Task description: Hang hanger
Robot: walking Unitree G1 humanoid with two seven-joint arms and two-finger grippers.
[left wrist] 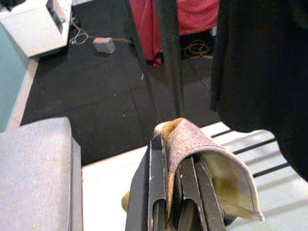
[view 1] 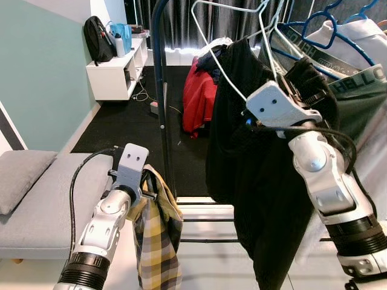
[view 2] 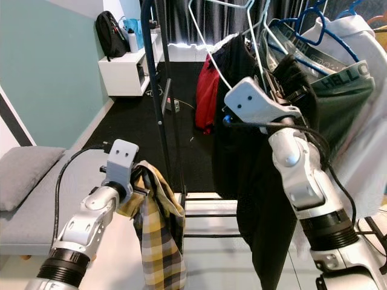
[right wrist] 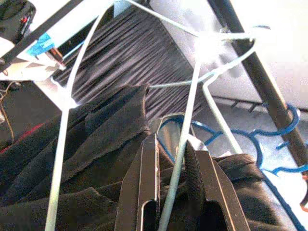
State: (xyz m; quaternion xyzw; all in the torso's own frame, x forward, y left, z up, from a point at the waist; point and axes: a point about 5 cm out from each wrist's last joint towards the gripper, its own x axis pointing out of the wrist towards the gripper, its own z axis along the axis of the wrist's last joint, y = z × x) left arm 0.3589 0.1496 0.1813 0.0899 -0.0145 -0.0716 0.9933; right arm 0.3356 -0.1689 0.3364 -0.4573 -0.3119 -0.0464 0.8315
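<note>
Garments crowd the right half of the scene: a long black garment (view 1: pixel 242 157) hangs from a pale wire hanger (view 1: pixel 225 72) on the clothes rack (view 1: pixel 159 78), with a dark green piece (view 1: pixel 357 96) on a blue hanger (view 1: pixel 329 30) further right and a red garment (view 1: pixel 199 99) hanging behind, farther off. A grey padded bench (view 1: pixel 42 199) lies near on the left, and a white shelf unit (view 1: pixel 115 72) with a black backpack (view 1: pixel 98 39) stands far left against the teal wall.

The right arm reaches up into the hanging clothes, its wrist plate level with the black garment's shoulder. The right gripper (right wrist: pixel 171 192) is up at the top of that garment, just below the rack bar. Its two black fingers (right wrist: pixel 144 187) stand close together, pinched on a thin wire of the pale hanger that runs up between them, with black cloth pressed against both.

Lower and nearer on the left, the left gripper (left wrist: pixel 175 192) is clamped on a fold of yellow plaid cloth (view 1: pixel 158 241), which droops below it beside the rack's upright pole.
</note>
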